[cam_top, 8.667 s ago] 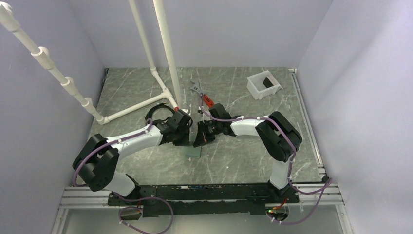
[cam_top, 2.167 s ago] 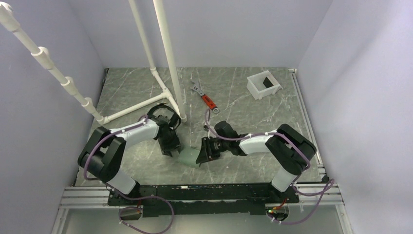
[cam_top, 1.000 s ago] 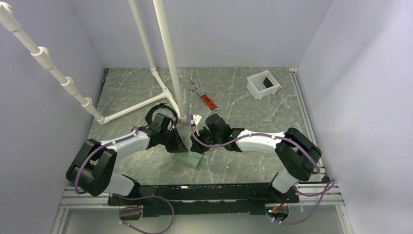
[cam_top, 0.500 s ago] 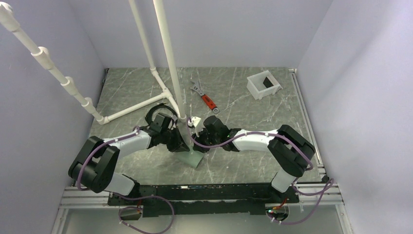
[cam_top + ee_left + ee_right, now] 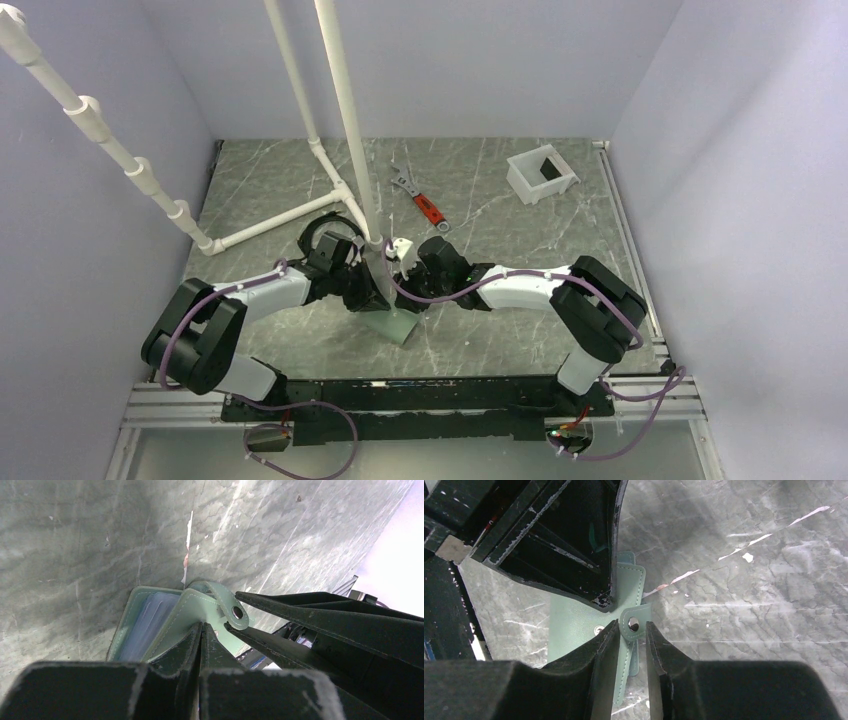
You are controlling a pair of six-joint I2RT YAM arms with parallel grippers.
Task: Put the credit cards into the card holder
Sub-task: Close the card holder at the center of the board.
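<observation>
— Two arms meet over the card holder (image 5: 392, 326), lying on the counter (image 5: 520, 330) toward its near edge, a little left of middle; too small there to read the jaws.
— Left wrist?
— The left jaws are clenched on the raised cover (image 5: 192, 609); a light blue card (image 5: 149, 624) shows in the pocket beneath.
— Right wrist?
— The right jaws are part open around the snap tab (image 5: 634, 624), its stud between them.
— Fastening it, probably. Advice?
— Swing the tab over in an arc, keep the cover taut, line stud over socket (image 5: 599, 628), then press straight down. The tan card I cannot find.
</observation>
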